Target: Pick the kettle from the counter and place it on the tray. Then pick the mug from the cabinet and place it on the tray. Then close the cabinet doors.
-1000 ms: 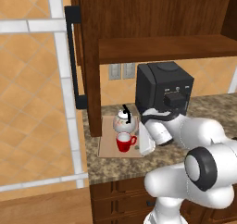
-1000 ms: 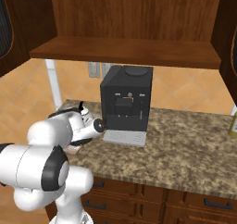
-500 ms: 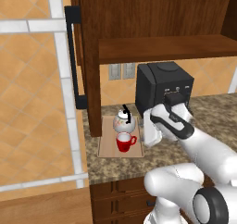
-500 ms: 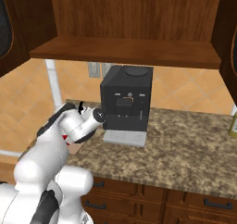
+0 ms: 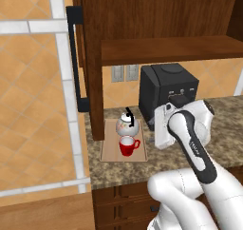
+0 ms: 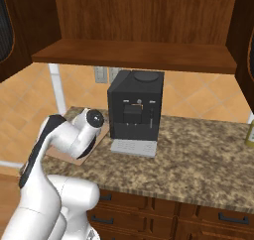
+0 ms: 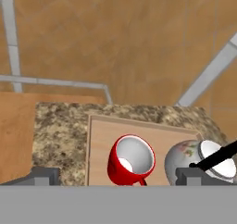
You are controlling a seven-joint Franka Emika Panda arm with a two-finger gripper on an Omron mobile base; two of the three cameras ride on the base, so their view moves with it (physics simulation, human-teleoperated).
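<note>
Tan wood of the tray lies on the speckled granite counter in the left base view, carrying the white kettle at the back and the red mug just in front of it, the two close together. Both sit to the left of the robot's hand, whose grey fingers poke out to the left of its white casing. Behind the hand stands the black coffee machine, and above it runs the cabinet with its plank shelf. The left cabinet door stands open, its black bar handle facing outward.

From the right base view the arm blocks most of the tray; a strip of it shows past the wrist, on the counter. The coffee machine stands right of the hand, with its grey drip grate in front. The shelf spans the cabinet above.

In the hand view the claw is spread wide with nothing between its fingertips. The mug stands on the tray just beyond the gap, free of both tips. The kettle sits beside the mug, close behind the right tip, its black handle angling across.
</note>
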